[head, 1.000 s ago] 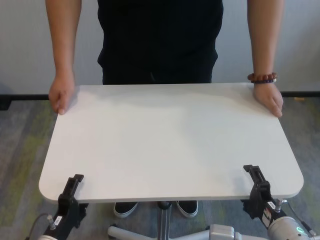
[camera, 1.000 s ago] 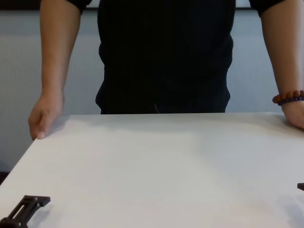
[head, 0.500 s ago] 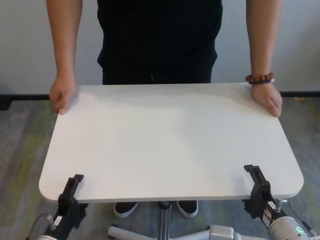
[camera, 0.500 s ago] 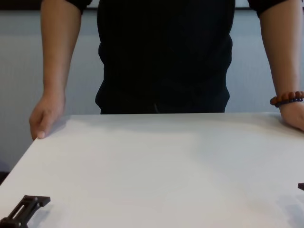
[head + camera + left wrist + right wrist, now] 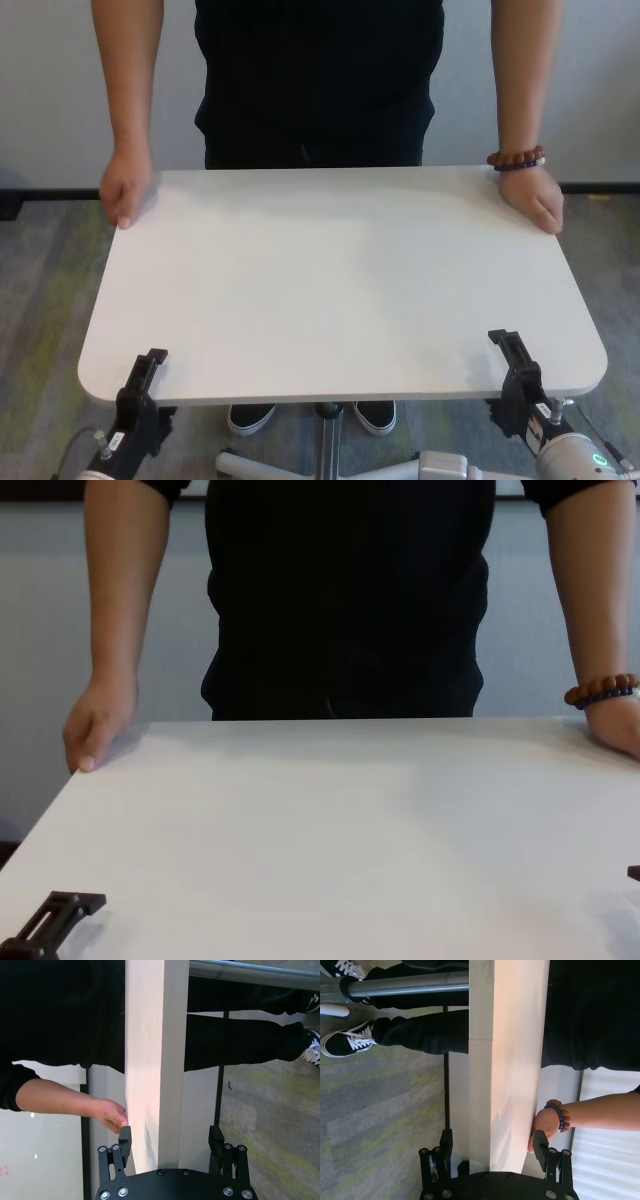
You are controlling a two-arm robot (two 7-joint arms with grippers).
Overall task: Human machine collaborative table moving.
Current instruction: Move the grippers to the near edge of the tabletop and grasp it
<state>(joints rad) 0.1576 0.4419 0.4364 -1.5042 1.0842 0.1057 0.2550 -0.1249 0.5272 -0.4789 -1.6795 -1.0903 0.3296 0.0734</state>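
- Table [image 5: 340, 280]: barely shifted since a second ago; the move seems hardly begun.
- Left gripper [image 5: 170, 1142], right gripper [image 5: 492, 1147]: wide jaws straddling its near edge.
- Human [image 5: 320, 80]: holding the far corners.

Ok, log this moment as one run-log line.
white rectangular tabletop: level | left gripper: straddles near edge | right gripper: same | person's hands: far corners

Left gripper [image 5: 143, 375] sits at the table's [image 5: 340, 270] near-left edge, fingers straddling the slab above and below with a gap showing. Right gripper [image 5: 515, 365] mirrors it at the table's near-right edge, one finger over the top, one underneath, also gapped.
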